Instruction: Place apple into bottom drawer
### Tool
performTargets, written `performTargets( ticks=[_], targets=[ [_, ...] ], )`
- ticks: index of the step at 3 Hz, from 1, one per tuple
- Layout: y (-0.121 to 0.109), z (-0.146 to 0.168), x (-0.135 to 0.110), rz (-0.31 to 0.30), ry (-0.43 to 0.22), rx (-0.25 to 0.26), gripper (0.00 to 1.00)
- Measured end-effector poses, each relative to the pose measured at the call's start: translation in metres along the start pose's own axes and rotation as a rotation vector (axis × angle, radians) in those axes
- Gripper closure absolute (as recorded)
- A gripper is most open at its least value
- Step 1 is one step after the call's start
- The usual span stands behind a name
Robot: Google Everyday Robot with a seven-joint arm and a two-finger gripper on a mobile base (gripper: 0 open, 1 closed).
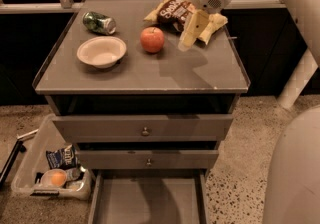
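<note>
We see the apple [152, 39] resting on the cabinet top [210, 75], between the white bowl [101, 51] and our gripper [185, 44], which hangs just beside it without touching; whether the gripper is open or closed, we cannot tell. The bottom drawer [150, 203] stands pulled out below

The flat grey counter [200, 70] has a smooth, dull sheen; the round red apple [152, 39] looks waxy. The pale yellowish claw [186, 42], hovering just right of the apple, seems matt plastic (the crushed green can [99, 22] glints).
</note>
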State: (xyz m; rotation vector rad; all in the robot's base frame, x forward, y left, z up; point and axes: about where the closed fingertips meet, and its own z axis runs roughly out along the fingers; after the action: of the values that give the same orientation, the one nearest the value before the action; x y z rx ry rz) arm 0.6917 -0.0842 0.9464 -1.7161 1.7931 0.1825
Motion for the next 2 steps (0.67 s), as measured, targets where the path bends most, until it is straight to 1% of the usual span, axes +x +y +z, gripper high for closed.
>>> performTargets(
  ticks=[1,2],
  targets=[
    [0.001,0.004,-0.001,-0.002,-0.002,0.000,0.00],
    [-0.005,0.026,-0.007,0.005,-0.051,-0.003,0.00]
  ],
)
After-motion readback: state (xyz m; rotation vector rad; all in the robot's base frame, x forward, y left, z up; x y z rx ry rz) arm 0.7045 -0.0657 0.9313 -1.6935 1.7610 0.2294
